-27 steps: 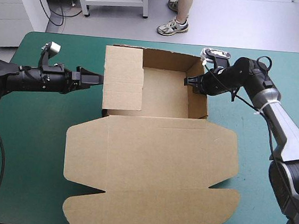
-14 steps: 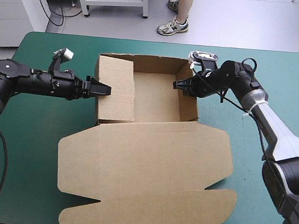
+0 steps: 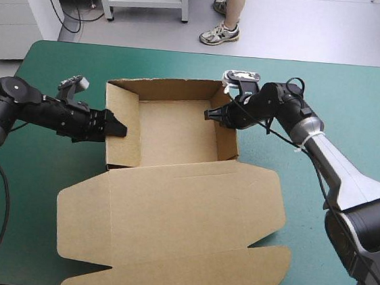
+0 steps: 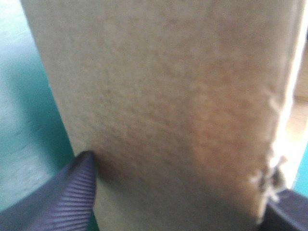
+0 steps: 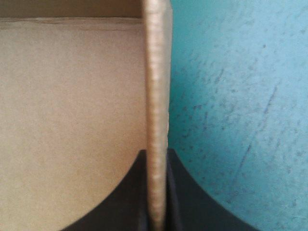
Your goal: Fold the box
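The brown box [image 3: 175, 124] stands as an open tray with its walls raised, and its lid [image 3: 169, 215] lies flat toward the table's near edge. My left gripper [image 3: 115, 126] is at the tray's left wall. In the left wrist view that wall [image 4: 163, 96] fills the space between my open fingers [image 4: 72, 192]. My right gripper [image 3: 213, 114] is at the top of the right wall about midway along it. In the right wrist view the wall's edge [image 5: 156, 72] runs straight between its fingers [image 5: 180, 192], which are shut on it.
Bare teal-green cover [image 3: 343, 104] lies to the right of the box, and a narrower strip [image 3: 38, 160] to its left. The lid's front flaps [image 3: 183, 271] reach close to the table's near edge. The tray's far wall sits a little inside the table's far edge.
The box has slid left and toward the near edge with both arms. The left flap that lay over the tray's inside now stands as the left wall, leaving the floor bare.
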Action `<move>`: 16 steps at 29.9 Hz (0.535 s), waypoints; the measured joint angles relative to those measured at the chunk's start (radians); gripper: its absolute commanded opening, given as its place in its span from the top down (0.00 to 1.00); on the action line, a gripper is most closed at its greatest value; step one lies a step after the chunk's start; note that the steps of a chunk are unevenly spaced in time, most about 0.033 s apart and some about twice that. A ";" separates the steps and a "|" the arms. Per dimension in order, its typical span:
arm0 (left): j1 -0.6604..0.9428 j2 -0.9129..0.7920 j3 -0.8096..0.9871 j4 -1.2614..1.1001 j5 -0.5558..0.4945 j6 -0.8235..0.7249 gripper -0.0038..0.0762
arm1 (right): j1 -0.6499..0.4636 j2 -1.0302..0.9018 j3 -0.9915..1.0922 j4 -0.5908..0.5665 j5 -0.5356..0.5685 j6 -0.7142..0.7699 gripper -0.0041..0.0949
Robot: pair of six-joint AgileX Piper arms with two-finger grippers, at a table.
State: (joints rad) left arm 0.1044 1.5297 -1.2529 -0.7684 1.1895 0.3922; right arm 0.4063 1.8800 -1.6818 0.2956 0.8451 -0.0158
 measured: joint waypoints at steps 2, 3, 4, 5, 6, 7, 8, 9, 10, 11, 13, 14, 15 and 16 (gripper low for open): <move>0.000 0.000 0.000 0.042 -0.001 -0.031 0.52 | 0.018 0.000 0.000 -0.023 0.000 0.016 0.98; 0.000 0.000 0.000 0.066 -0.001 -0.048 0.55 | 0.028 0.000 0.000 -0.034 -0.001 0.026 0.98; -0.002 0.000 0.000 0.085 -0.003 -0.067 0.57 | 0.035 0.000 0.000 -0.044 -0.001 0.036 0.98; -0.002 0.000 0.000 0.113 -0.006 -0.094 0.58 | 0.044 0.000 0.000 -0.057 -0.001 0.050 0.98; -0.005 0.000 0.000 0.133 -0.009 -0.108 0.60 | 0.052 0.000 0.000 -0.069 -0.002 0.062 0.98; -0.010 0.000 0.000 0.161 -0.015 -0.126 0.62 | 0.061 0.000 0.000 -0.079 -0.002 0.070 0.98; -0.016 0.000 0.000 0.193 -0.019 -0.149 0.64 | 0.068 0.000 0.000 -0.088 -0.002 0.080 0.98; -0.025 -0.001 0.000 0.229 -0.024 -0.172 0.66 | 0.074 0.000 0.000 -0.093 -0.001 0.089 0.98; -0.034 -0.002 0.000 0.261 -0.027 -0.192 0.69 | 0.079 0.001 0.000 -0.100 -0.001 0.096 0.98; -0.051 -0.003 0.000 0.306 -0.030 -0.221 0.71 | 0.083 0.002 0.000 -0.105 -0.001 0.102 0.98; -0.079 -0.005 0.000 0.372 -0.035 -0.263 0.79 | 0.090 0.004 0.000 -0.110 0.001 0.114 0.98; -0.102 -0.006 0.000 0.422 -0.040 -0.293 0.84 | 0.096 0.010 0.000 -0.112 0.001 0.118 0.98; -0.119 -0.008 0.000 0.455 -0.042 -0.311 0.89 | 0.100 0.014 0.000 -0.114 0.001 0.122 0.98; -0.140 -0.007 0.000 0.493 -0.048 -0.329 0.96 | 0.104 0.018 0.000 -0.116 0.001 0.125 0.98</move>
State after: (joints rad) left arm -0.0359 1.5223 -1.2529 -0.2754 1.1417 0.0627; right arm 0.5107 1.8977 -1.6818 0.1799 0.8461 0.1090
